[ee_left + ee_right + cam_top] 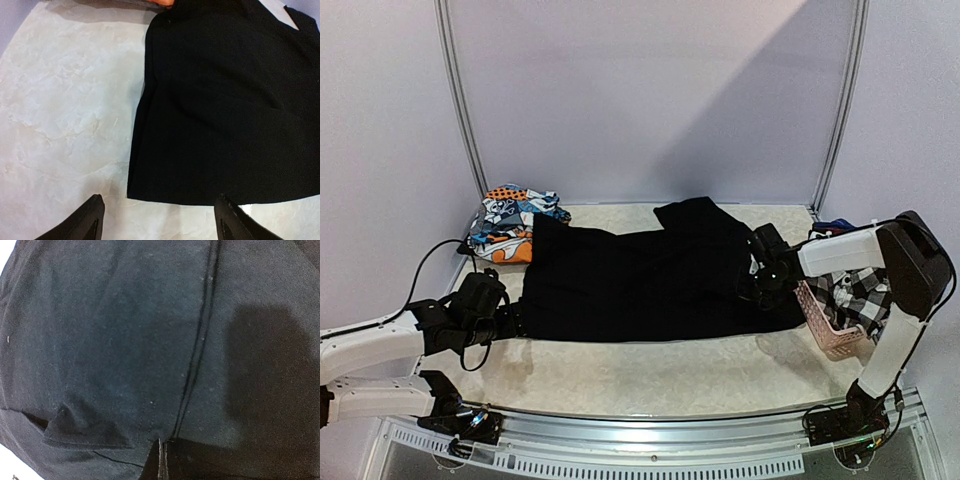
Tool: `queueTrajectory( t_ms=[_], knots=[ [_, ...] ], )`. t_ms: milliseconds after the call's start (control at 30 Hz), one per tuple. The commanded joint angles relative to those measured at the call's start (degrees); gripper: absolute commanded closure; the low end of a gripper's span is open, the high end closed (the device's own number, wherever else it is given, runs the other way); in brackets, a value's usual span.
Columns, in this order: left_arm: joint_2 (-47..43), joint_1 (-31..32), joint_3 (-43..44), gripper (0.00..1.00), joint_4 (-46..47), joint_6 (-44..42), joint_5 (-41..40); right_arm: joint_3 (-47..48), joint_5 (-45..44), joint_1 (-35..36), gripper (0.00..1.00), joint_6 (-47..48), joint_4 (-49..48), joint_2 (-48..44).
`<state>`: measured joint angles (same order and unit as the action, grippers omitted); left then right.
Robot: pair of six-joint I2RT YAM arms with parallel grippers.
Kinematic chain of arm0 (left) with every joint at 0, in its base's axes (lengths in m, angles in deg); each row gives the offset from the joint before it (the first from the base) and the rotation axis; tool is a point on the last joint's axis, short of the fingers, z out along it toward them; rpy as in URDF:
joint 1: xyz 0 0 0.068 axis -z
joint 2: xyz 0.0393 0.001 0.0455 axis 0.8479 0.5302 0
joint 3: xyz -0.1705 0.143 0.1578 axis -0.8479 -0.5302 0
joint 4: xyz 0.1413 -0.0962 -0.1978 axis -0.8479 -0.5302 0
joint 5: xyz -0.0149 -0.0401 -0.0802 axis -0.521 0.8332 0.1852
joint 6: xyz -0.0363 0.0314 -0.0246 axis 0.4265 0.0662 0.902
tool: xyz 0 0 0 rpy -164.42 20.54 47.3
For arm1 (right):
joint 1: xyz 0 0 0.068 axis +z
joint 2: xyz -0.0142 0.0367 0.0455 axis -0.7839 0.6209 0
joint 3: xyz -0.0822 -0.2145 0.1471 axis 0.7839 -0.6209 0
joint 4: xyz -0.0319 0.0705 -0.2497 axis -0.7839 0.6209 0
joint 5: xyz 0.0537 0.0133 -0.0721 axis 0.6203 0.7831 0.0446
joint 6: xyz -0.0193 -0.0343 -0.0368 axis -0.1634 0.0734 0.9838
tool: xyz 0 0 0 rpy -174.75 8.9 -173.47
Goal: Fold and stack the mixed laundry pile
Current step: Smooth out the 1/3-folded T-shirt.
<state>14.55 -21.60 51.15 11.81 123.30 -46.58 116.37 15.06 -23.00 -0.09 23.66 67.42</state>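
Pale marbled table (650,375) runs in front of me, with lilac walls behind it. The big black garment (640,280) lies spread flat across the middle, so I think I am at the step of folding this one piece. My left gripper (160,200) hangs wide open with nothing in it, just short of the left hem. My right gripper (767,278) is closed tight and sits on the cloth at the right end. I cannot tell if a bit of cloth is pinched in it. Next, I think, my left side must go down and catch the hem, so both ends can lift and fold over together. Some printed pieces (510,220) lie at the far left, right against the black cloth. The pink basket (835,338) with a checked garment (860,290) in it stands just beside my right arm and could get bumped.
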Motion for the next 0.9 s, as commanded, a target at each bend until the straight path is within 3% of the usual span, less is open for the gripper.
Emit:
queueTrajectory(
  t_ms=[0,433,867],
  knots=[
    [-0.9,0.8,-0.2,0.23,-0.8,-0.5,-0.5,1.7,-0.2,0.4,1.00,0.4,-0.1,1.2],
    [-1.0,0.8,-0.2,0.23,-0.9,-0.7,-0.4,10.9,-2.4,0.3,1.00,2.5,3.9,3.2],
    [-0.8,0.8,-0.2,0.23,-0.7,-0.8,-0.1,32.9,-0.5,-2.2,1.00,6.0,9.6,19.6]
  ],
)
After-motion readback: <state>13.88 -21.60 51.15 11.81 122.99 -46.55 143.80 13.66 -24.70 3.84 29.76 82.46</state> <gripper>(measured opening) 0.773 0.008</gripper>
